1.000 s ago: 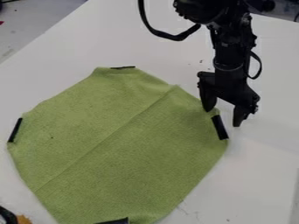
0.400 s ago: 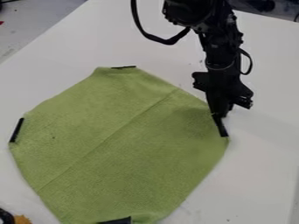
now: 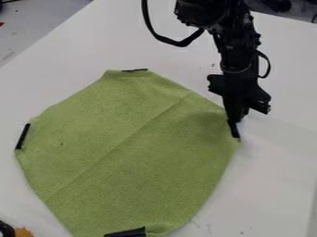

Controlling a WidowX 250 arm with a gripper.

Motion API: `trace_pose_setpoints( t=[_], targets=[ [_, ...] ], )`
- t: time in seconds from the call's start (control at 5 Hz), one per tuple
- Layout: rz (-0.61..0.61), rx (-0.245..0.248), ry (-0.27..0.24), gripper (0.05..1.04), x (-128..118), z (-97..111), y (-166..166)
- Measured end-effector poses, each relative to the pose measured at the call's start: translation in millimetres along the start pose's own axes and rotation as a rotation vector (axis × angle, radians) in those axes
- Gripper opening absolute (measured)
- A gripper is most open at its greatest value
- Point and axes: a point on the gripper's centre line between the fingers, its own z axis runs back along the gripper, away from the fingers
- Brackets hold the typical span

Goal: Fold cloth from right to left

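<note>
And it's the gripper (image 3: 235, 120) at the right-hand corner in the camera view, fingers pressed together, pinching the green cloth (image 3: 136, 152) by the black strip (image 3: 234, 130) there! The cloth lies spread over the white table (image 3: 282, 162), a crease running diagonally across it, more black strips at its top, left and bottom edges, the arm (image 3: 235, 51) coming down from above

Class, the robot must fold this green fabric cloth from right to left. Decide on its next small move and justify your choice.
Probably a slight lift of the right corner: the black two-finger gripper looks closed on the black strip there, while the green fabric cloth lies spread out and unfolded, so that corner seems ready to raise.
</note>
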Motion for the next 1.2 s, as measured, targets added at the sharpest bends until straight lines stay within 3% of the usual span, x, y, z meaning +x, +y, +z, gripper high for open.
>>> trace_pose_setpoints(
  t=[0.2, 0.6, 0.8, 1.0, 1.2],
  targets=[
    [0.011, 0.073, 0.074, 0.051, -17.6, 10.1, -4.6],
    [0.042, 0.271, -0.052, 0.051, -29.3, 99.3, 21.8],
    [0.099, 0.322, -0.096, 0.051, -53.1, 124.7, 56.3],
    [0.156, 0.292, -0.119, 0.051, -82.0, 131.2, 85.7],
    [0.218, 0.249, -0.135, 0.051, -109.5, 124.5, 111.1]
  ],
)
